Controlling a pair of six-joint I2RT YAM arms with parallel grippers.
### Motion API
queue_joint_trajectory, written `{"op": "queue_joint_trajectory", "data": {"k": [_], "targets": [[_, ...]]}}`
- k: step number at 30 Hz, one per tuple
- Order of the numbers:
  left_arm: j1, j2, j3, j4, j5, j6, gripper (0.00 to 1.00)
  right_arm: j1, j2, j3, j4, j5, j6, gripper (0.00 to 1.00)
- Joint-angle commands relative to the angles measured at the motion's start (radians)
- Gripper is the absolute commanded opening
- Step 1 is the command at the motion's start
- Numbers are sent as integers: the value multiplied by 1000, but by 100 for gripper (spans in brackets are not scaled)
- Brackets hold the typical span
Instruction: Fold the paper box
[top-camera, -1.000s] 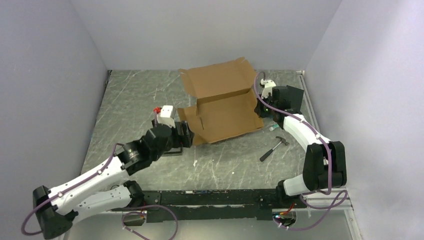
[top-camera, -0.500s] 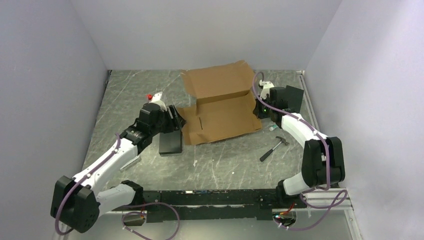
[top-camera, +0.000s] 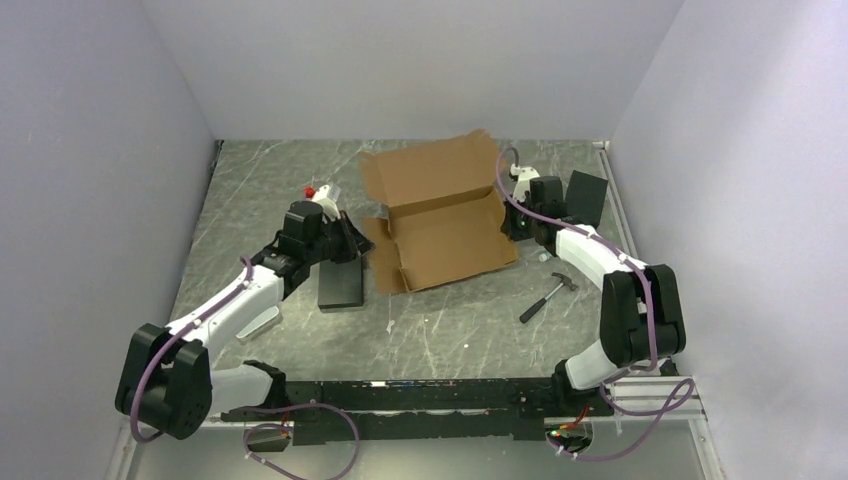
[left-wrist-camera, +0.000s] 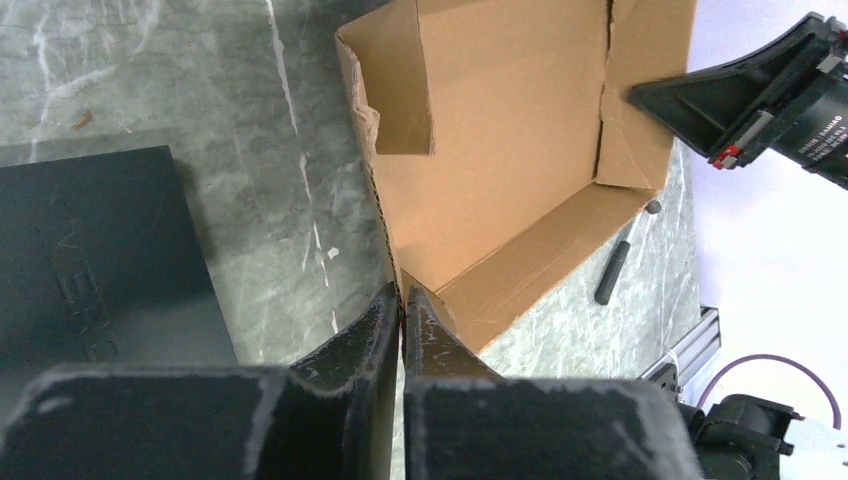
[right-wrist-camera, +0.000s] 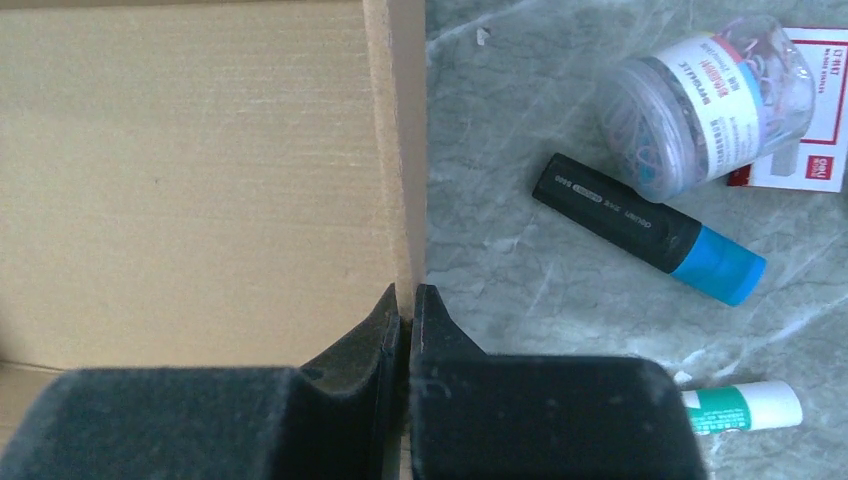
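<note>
Left gripper (left-wrist-camera: 402, 296) now apparently pinching paper box (left-wrist-camera: 500, 150) edge.

The right gripper (right-wrist-camera: 405, 300) pinches the edge of the plain brown corrugated paper box (right-wrist-camera: 200, 180). To its right lie a black marker with blue cap (right-wrist-camera: 645, 228) and a clear plastic jar (right-wrist-camera: 700, 100).

Lab test cell: bare white walls (top-camera: 420, 60) around a marbled table (top-camera: 270, 180).
</note>
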Motion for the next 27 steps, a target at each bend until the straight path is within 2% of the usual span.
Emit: {"op": "queue_joint_trajectory", "data": {"k": [1, 4, 13, 27], "targets": [[-3, 13, 26, 44, 69, -2, 7, 30, 8, 5, 70, -15, 49, 0], [-2, 32, 33, 44, 81, 2, 0, 37, 18, 1, 76, -4, 56, 0], [-2, 78, 79, 45, 135, 7, 0, 53, 40, 1, 83, 22, 80, 0], [-2, 142, 84, 55, 184, 4, 30, 68, 63, 5, 80, 34, 72, 0]]}}
